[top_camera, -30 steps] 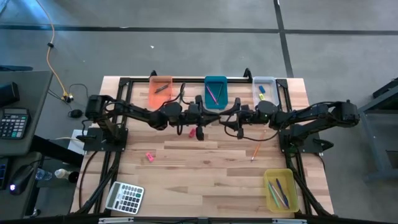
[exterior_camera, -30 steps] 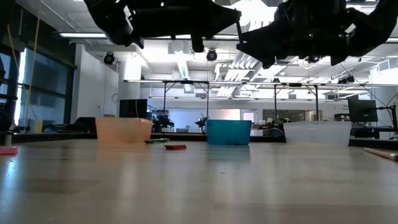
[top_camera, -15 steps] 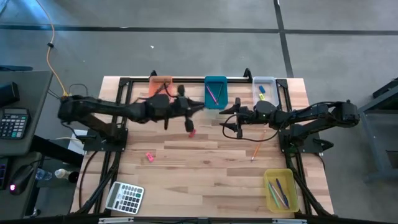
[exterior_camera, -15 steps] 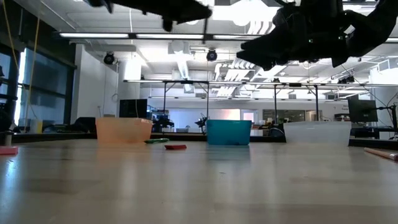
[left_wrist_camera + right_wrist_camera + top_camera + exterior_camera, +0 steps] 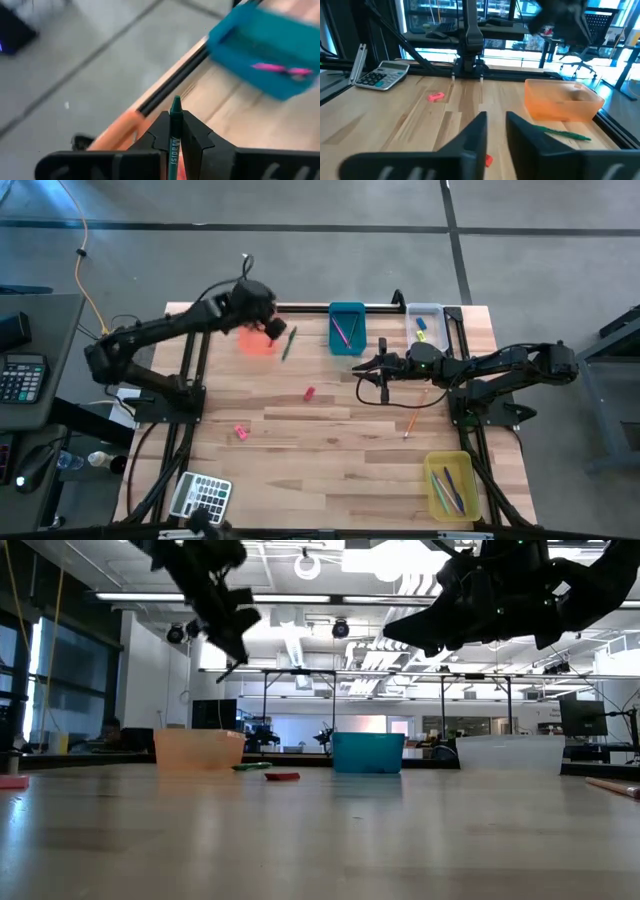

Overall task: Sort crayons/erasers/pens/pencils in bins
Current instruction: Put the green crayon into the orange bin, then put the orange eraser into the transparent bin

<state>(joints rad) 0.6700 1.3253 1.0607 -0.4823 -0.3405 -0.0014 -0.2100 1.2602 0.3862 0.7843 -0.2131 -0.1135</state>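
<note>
A thin dark-green crayon stick (image 5: 174,135) is clenched between the fingers of the left pincer (image 5: 268,328), raised above the translucent orange plastic bin (image 5: 256,340) at the bench's far left edge. To its right stands the teal bin (image 5: 346,327). A green pen (image 5: 288,344) lies just right of the orange bin. The right pincer (image 5: 372,372) hovers mid-bench, fingers released, near a small red eraser (image 5: 309,393).

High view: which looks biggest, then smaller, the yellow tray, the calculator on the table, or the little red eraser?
1. Yellow tray and calculator: these two look about alike, so no ranking.
2. Red eraser, by far the smallest.
</note>
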